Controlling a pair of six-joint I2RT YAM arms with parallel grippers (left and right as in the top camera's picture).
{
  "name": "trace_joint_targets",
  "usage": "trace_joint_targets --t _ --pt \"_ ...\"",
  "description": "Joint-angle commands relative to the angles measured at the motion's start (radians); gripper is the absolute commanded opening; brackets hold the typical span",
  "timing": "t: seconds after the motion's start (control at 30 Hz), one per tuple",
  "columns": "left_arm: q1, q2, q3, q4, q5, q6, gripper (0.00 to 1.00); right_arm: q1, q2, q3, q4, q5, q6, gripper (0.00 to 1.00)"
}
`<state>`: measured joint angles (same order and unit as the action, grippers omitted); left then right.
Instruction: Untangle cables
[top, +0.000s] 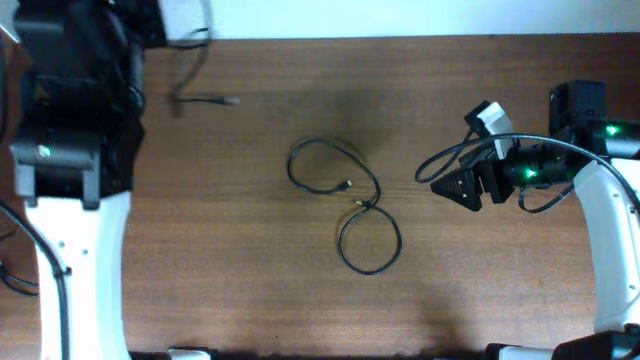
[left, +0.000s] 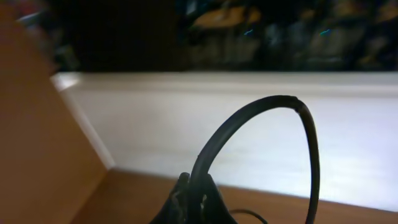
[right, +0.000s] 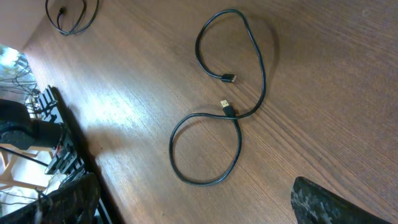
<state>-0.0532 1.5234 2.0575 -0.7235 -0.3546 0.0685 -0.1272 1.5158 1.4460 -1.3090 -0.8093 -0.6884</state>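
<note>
Black, limp, light cable (top: 372, 200) loops twice on the tabletop (top: 250, 290); best pinched near a plug (right: 228, 108). Right end effector (top: 445, 186) gapes; left end effector (left: 190, 194) seems clamped on another cable (left: 273, 101).

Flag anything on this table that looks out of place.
One cable lies mid-table in a figure-eight, crossing itself. A second cable sits apart at the far-left edge, partly trailing off the table.

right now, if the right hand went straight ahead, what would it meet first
Likely the black cable, near where its two loops cross, with only bare table before it. The right hand is well above the table.
</note>
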Motion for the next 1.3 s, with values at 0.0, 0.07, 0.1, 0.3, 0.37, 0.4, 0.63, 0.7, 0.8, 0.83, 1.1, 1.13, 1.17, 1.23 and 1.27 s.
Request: trace_joint_targets --t 0.0,0.07,0.1,0.3,0.37,0.4,0.63,0.7,0.8,0.83,1.1,1.13,1.17,1.23,1.27 --pt "0.127 0.063 0.019 -0.022 -0.038 0.016 0.0 0.003 0.003 0.012 -0.006 0.001 -0.01 0.97" --pt "0.182 0.091 0.019 -0.029 -0.038 0.016 0.0 0.003 0.003 0.012 -0.011 0.002 -0.011 0.97" --pt "0.215 0.109 0.019 -0.031 -0.037 0.016 0.0 0.003 0.003 0.012 -0.013 0.002 -0.01 0.97" --pt "0.36 0.212 0.019 -0.031 -0.025 0.014 0.0 0.003 0.003 0.012 -0.016 0.002 -0.01 0.97" --pt "0.402 0.257 0.019 -0.037 -0.024 0.006 0.0 0.003 0.003 0.012 -0.021 0.002 -0.011 0.97" --pt "0.418 0.278 0.019 -0.038 -0.023 0.003 0.0 0.003 0.003 0.012 -0.023 0.002 -0.011 0.97" --pt "0.5 0.438 0.019 -0.081 0.122 0.0 0.0 0.003 0.003 0.012 -0.032 0.01 -0.011 0.97" --pt "0.502 0.48 0.019 -0.109 0.123 0.0 0.0 0.003 0.003 0.012 -0.035 0.01 -0.011 0.97" --pt "0.501 0.548 0.019 -0.153 0.127 0.0 0.0 0.003 0.003 0.012 -0.04 0.01 -0.011 0.97" --pt "0.501 0.571 0.019 -0.168 0.139 0.0 0.0 0.003 0.003 0.012 -0.042 0.01 -0.011 0.97" --pt "0.502 0.667 0.019 -0.293 0.262 -0.012 0.87 0.003 0.003 0.012 -0.047 0.029 -0.01 0.97" --pt "0.501 0.668 0.019 -0.304 0.262 -0.012 1.0 0.003 0.003 0.012 -0.047 0.029 -0.01 0.97" --pt "0.501 0.668 0.019 -0.313 0.262 -0.016 0.99 0.003 0.003 0.012 -0.047 0.029 -0.01 0.97" --pt "0.502 0.668 0.019 -0.328 0.265 -0.016 0.99 0.003 0.003 0.012 -0.048 0.029 -0.01 0.97" --pt "0.502 0.668 0.019 -0.343 0.265 -0.016 0.99 0.003 0.003 0.012 -0.049 0.029 -0.01 0.97"
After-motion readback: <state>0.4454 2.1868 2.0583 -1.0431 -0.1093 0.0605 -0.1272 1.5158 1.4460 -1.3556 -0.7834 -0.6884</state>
